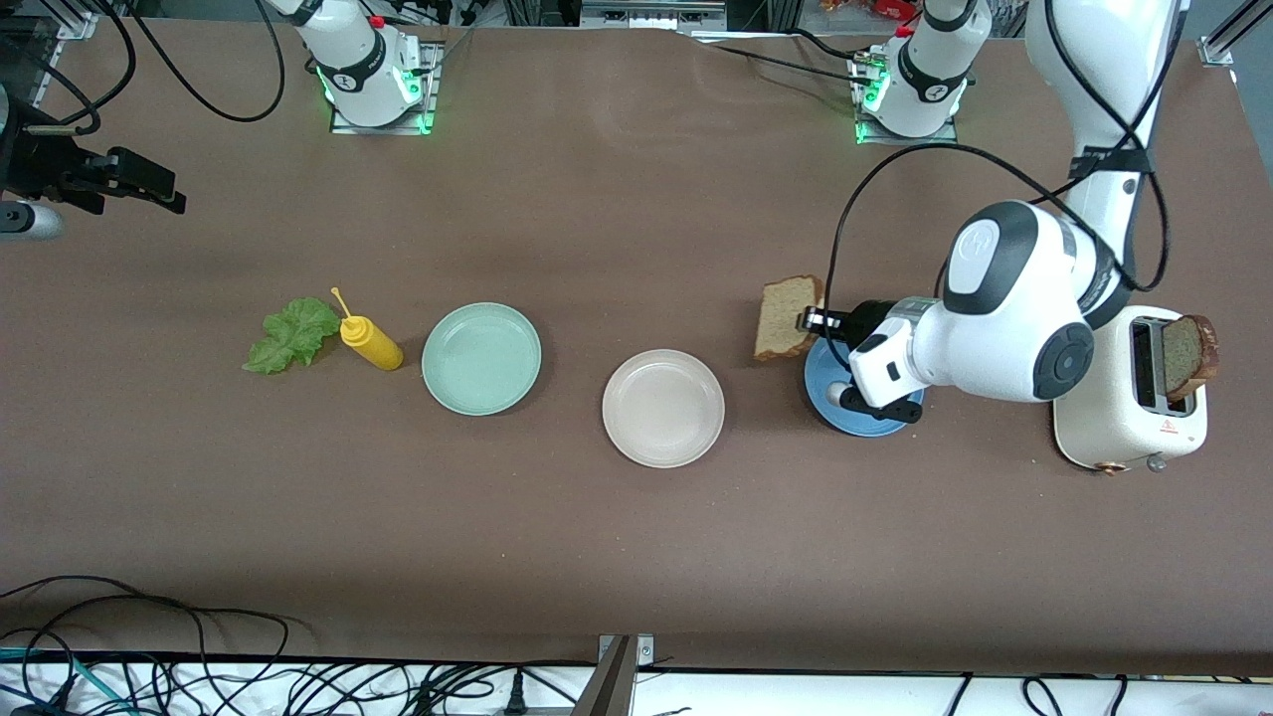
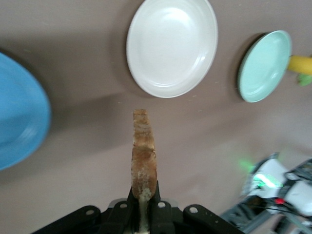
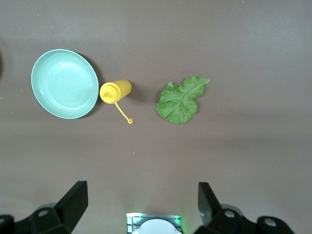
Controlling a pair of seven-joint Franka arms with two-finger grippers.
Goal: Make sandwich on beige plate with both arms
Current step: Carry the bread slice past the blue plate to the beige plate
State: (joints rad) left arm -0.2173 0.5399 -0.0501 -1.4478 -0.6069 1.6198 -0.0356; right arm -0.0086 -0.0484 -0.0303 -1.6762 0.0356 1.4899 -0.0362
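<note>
Left gripper (image 1: 808, 320) clenched on a bread slice (image 1: 786, 316) held on edge above the tabletop, beside the blue plate; beige plate (image 1: 663, 408) toward the right arm's end; right gripper (image 3: 141, 202) waits released.

No words, brand names or numbers can be read anywhere. The only sign is a small red warning triangle on the toaster (image 1: 1131, 400), on its white side near the corner closest to the front camera; a line of red print beside the triangle is too small to make out.
</note>
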